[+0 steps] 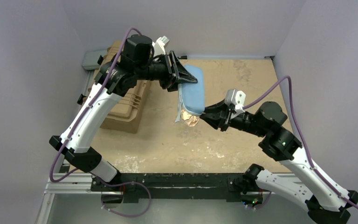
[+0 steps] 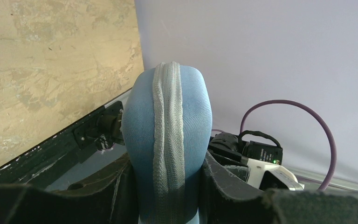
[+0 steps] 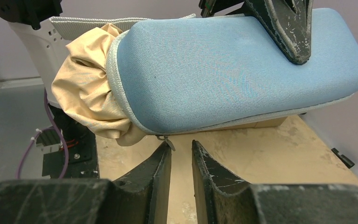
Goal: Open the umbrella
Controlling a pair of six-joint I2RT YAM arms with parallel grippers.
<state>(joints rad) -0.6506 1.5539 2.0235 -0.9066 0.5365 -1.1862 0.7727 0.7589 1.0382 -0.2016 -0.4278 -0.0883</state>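
The compact umbrella of pale beige cloth is still folded and sits mostly inside a light-blue oblong fabric sleeve. Only a crumpled bunch of its cloth bulges out of the sleeve's open end, and the rest is hidden within. The sleeve is held up off the tan, mottled board surface, lying roughly level, with its closed end toward the back wall and its open end toward the arm bases. A pale grey zip tape runs along its edge, and a small metal zipper pull hangs below the rim next to the bulging cloth. The left gripper is clamped on the sleeve near the closed end, one black finger pressed on each broad face. The right gripper sits just beneath the sleeve's open end with its two fingers a narrow gap apart and nothing pinched between them. The zipper pull hangs right at the tip of one finger, though the pictures do not show whether the two touch. Well to the left on the surface, under the left arm, lies a tan ribbed hard case.
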